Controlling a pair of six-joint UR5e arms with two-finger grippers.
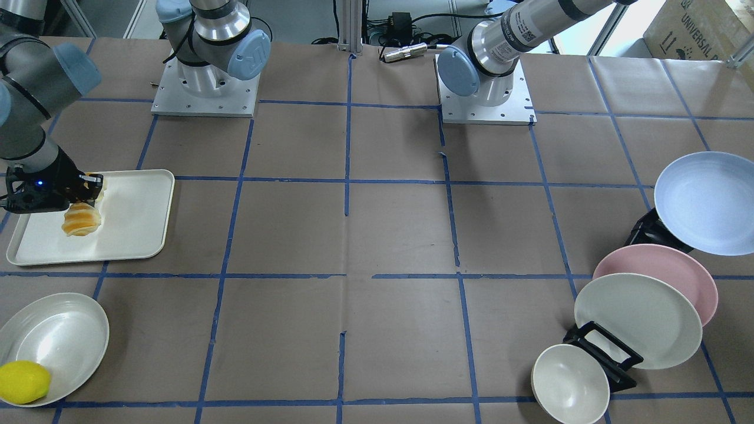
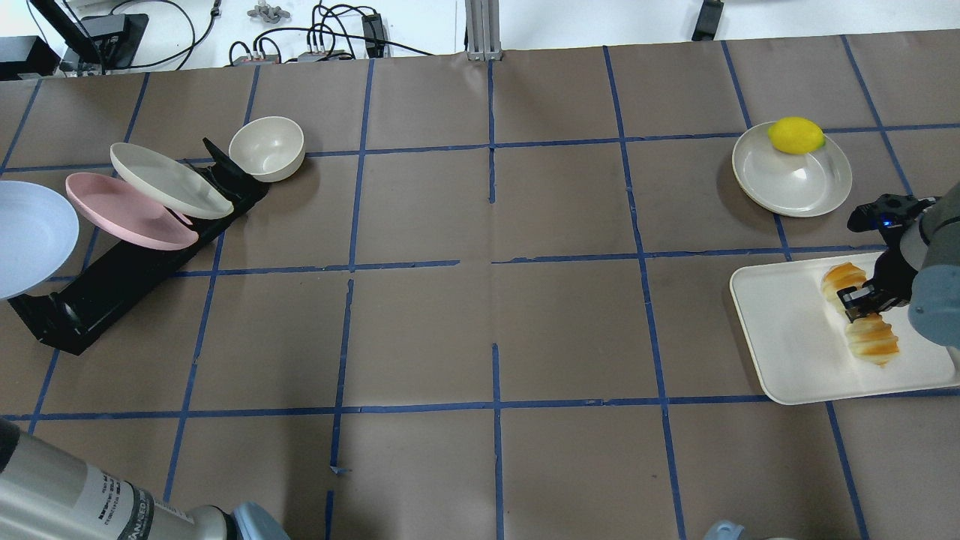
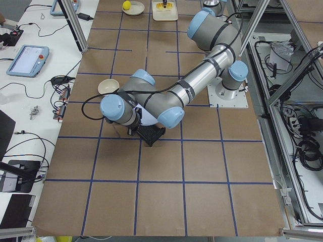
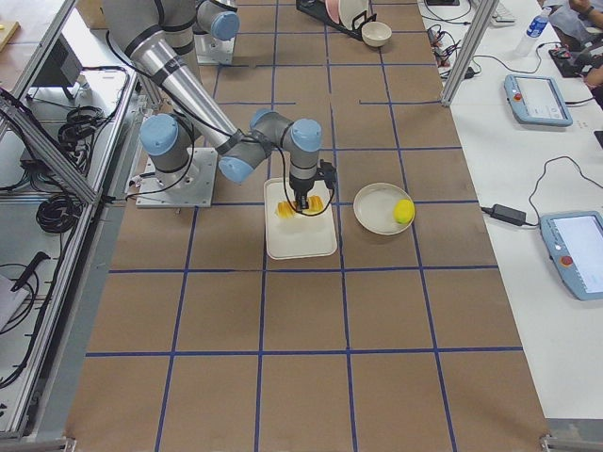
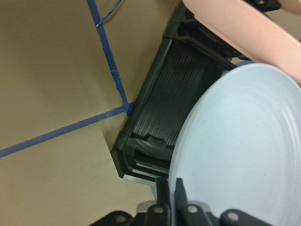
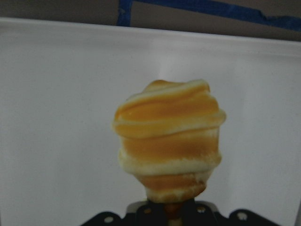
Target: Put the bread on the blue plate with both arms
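The striped orange and cream bread (image 1: 82,219) is over the cream tray (image 1: 135,224), not yet gripped round its middle. My right gripper (image 2: 862,304) is closing on it, with a loaf end showing on either side. The right wrist view shows the bread (image 6: 169,141) end-on above the tray floor. The pale blue plate (image 1: 707,203) is held tilted above the end of the black rack (image 2: 112,289). In the left wrist view my left gripper (image 5: 169,188) is shut on the rim of the blue plate (image 5: 235,150). The plate does not rest in its slot.
A pink plate (image 1: 677,268), a cream plate (image 1: 636,318) and a small cream bowl (image 1: 568,383) sit in or by the rack. A white plate (image 1: 65,335) holding a yellow lemon (image 1: 23,381) lies beside the tray. Blue tape lines grid the brown table.
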